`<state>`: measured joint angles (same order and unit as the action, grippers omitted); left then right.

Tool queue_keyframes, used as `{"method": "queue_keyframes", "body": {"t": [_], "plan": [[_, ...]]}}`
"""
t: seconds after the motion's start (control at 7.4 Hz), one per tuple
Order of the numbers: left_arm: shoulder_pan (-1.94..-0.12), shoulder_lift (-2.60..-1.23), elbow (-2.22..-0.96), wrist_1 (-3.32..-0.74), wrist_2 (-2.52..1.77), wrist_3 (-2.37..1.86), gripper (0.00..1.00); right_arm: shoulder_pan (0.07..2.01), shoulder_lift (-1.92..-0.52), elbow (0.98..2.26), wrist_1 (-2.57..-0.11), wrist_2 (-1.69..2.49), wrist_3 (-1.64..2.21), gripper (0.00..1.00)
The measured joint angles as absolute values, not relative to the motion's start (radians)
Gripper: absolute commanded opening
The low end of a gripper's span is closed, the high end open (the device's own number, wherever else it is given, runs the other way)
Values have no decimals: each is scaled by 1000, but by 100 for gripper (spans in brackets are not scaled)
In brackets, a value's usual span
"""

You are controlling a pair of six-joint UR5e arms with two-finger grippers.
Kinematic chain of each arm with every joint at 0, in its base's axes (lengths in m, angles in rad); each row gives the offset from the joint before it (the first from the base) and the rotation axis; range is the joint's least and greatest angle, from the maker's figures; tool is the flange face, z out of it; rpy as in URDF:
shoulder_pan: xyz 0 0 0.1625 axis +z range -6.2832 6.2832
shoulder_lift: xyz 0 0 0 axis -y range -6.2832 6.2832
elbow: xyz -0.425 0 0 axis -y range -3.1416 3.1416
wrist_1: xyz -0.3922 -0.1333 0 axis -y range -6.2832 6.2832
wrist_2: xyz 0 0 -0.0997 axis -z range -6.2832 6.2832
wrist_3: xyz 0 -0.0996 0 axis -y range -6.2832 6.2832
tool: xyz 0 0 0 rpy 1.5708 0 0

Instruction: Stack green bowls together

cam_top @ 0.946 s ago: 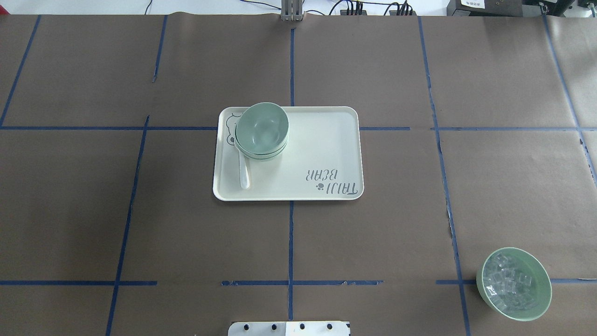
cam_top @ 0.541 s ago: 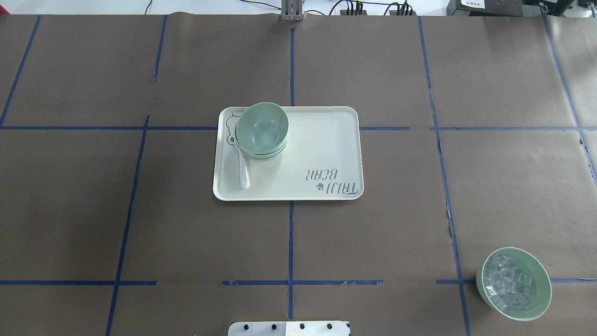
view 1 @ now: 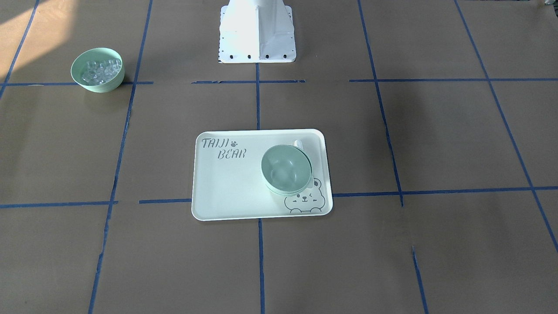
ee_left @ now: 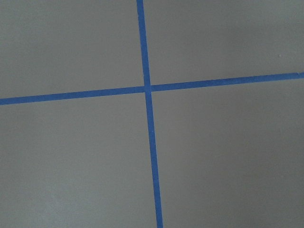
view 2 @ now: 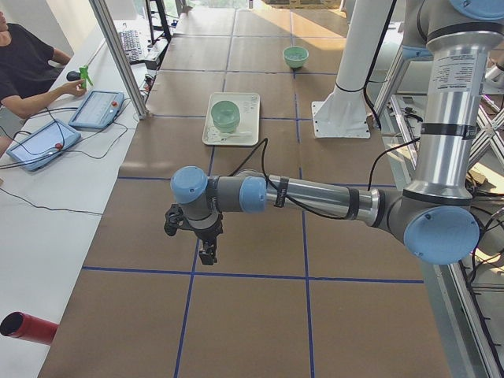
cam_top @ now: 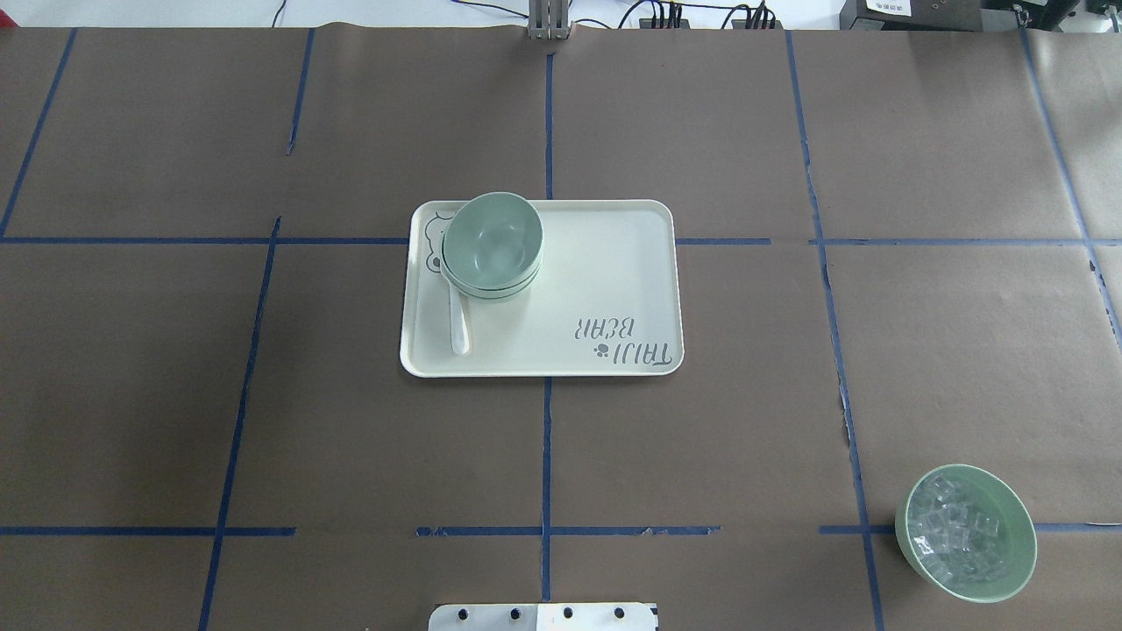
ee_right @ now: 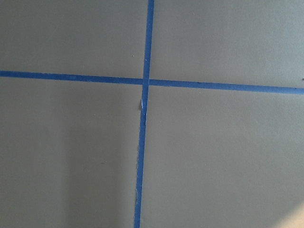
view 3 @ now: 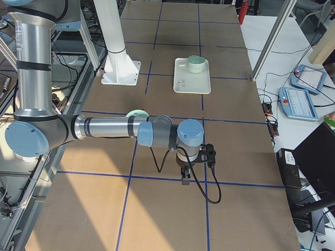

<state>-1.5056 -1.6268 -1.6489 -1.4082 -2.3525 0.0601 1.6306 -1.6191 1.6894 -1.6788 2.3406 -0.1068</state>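
Note:
The green bowls (cam_top: pixel 491 244) sit nested in one stack on the left part of the pale "TAIJI BEAR" tray (cam_top: pixel 605 272); the stack also shows in the front-facing view (view 1: pixel 286 170) and in both side views (view 2: pixel 225 116) (view 3: pixel 196 63). My left gripper (view 2: pixel 206 253) hangs over bare table far off to the left of the tray. My right gripper (view 3: pixel 185 179) hangs over bare table far off to the right. I cannot tell whether either is open or shut. Both wrist views show only brown paper and crossed blue tape.
A white spoon (cam_top: pixel 458 320) lies on the tray beside the stack. A mint bowl with clear ice-like cubes (cam_top: pixel 966 533) stands at the near right of the table. The robot's white base (view 1: pixel 257 30) is at the table's near edge. An operator (view 2: pixel 27 63) sits at a side desk.

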Motion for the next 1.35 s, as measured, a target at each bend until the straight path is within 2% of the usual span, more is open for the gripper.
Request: {"method": "queue_keyframes", "body": {"t": [1.35], "plan": [[-1505,-1625,-1645,-1414,-2353,60,100,1629,-1603,1692,-1680,2350,-94,100]]}}
